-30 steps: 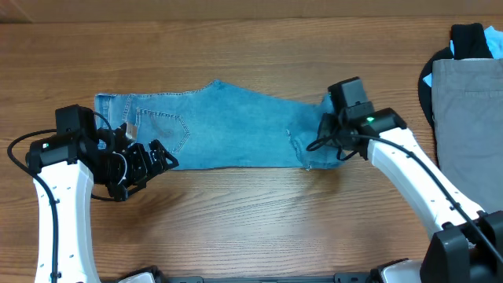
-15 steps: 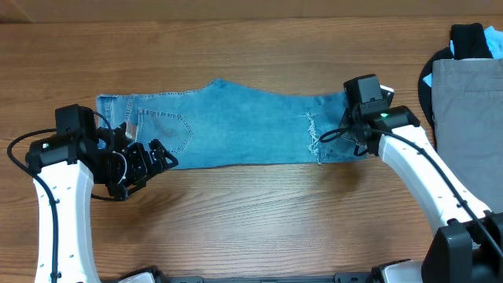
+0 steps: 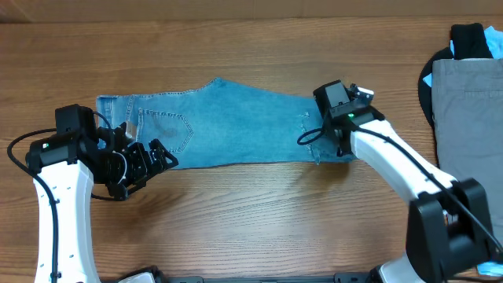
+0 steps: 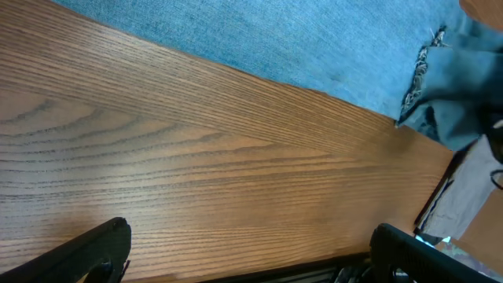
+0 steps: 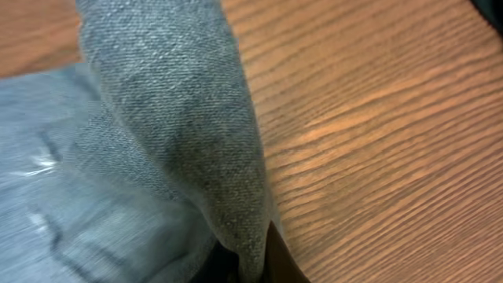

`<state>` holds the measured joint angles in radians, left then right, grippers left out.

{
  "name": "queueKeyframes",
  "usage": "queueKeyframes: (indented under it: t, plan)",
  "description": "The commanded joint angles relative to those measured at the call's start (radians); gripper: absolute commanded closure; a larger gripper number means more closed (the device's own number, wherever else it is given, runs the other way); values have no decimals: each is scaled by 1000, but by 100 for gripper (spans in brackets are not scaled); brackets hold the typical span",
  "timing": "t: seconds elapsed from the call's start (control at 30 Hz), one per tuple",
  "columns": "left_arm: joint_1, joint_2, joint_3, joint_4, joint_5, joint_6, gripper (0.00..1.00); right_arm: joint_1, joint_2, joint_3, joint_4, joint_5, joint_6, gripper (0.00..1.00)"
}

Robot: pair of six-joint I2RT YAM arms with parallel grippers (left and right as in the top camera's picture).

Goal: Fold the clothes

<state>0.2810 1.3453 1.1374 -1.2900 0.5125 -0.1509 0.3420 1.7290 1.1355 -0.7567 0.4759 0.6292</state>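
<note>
The light blue denim jeans (image 3: 228, 126) lie stretched across the table, with a stitched back pocket (image 3: 169, 130) at the left and the frayed hem (image 3: 312, 135) at the right. My right gripper (image 3: 336, 126) is shut on the leg end; in the right wrist view a fold of the denim (image 5: 196, 134) is pinched between the jaws of the gripper (image 5: 253, 263). My left gripper (image 3: 149, 169) is open and empty at the jeans' near edge by the pocket. In the left wrist view it (image 4: 251, 263) hovers over bare wood, and the jeans (image 4: 314, 47) lie beyond.
Grey-khaki trousers (image 3: 471, 110) lie at the right edge of the table on top of a black garment (image 3: 469, 35). The wooden tabletop (image 3: 251, 220) is bare in front of the jeans.
My right gripper pulled the leg end to the right, then moved back left with it, so the frayed hem shifted. The left arm has not moved.
</note>
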Motion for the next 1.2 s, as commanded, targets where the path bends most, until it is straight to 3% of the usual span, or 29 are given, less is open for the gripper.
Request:
queueKeyframes:
  t: [0.0, 0.47, 0.57, 0.67, 0.83, 1.17]
  plan:
    - [-2, 7, -4, 2, 1, 17, 0, 25, 30, 34, 4, 14, 53, 96]
    - [-2, 7, -4, 1, 1, 17, 0, 129, 31, 154, -46, 31, 120, 96]
    - [-2, 7, -4, 1, 1, 17, 0, 157, 31, 179, -91, 135, 135, 96]
    - [-2, 7, -4, 0, 1, 21, 0, 142, 31, 230, -178, 251, 135, 96]
    - [-2, 7, -4, 1, 1, 24, 0, 83, 31, 248, -221, 264, 130, 96]
    - [-2, 7, -4, 2, 1, 25, 0, 147, 151, 246, -164, 253, 130, 96]
